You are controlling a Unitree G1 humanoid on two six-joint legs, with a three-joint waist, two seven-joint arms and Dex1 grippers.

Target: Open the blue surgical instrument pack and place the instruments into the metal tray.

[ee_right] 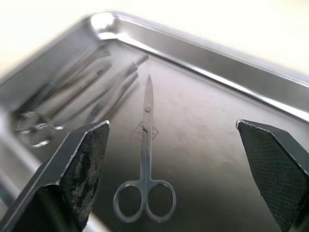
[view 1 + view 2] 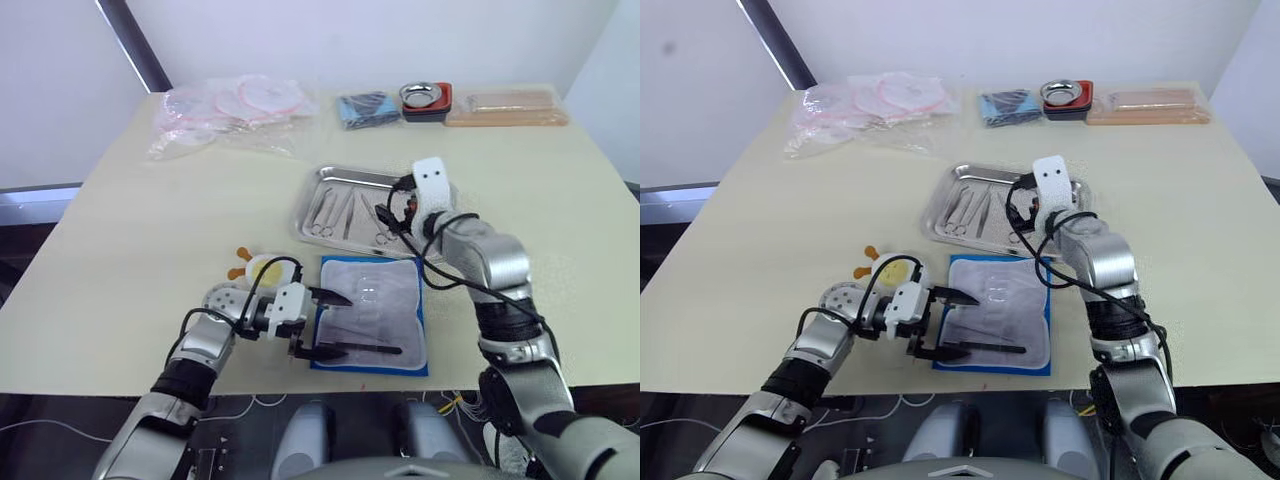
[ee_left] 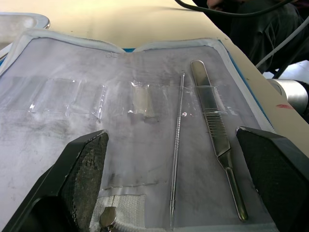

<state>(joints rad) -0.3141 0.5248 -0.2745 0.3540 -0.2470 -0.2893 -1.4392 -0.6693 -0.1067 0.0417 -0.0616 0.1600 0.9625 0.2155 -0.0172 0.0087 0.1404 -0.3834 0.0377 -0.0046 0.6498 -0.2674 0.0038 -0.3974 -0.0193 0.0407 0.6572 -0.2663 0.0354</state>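
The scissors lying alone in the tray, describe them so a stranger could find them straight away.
Start at the metal tray in the middle of the table. The scissors lie by themselves beneath the open right pincer, apart from the other instruments clustered at one side, with both finger rings plainly visible.

- Setting: a clinical training or robotics test room, appearing staged rather than a working theatre.
- A plain cream table (image 2: pixel 120 240) is standing against bare white walls, with cables trailing on the dark floor beneath.
- A stainless metal tray (image 2: pixel 330 176) is holding ring-handled scissors (image 1: pixel 145 179) and other instruments (image 2: pixel 335 212).
- A blue surgical instrument pack (image 2: pixel 372 312) is lying unfolded, its pale lining showing a scalpel handle and a thin probe (image 3: pixel 177 145).
- Bagged tubing (image 2: pixel 232 112), a small metal bowl in a red holder (image 2: pixel 427 98), and a tan tray (image 2: pixel 506 108) are sitting along the far edge.
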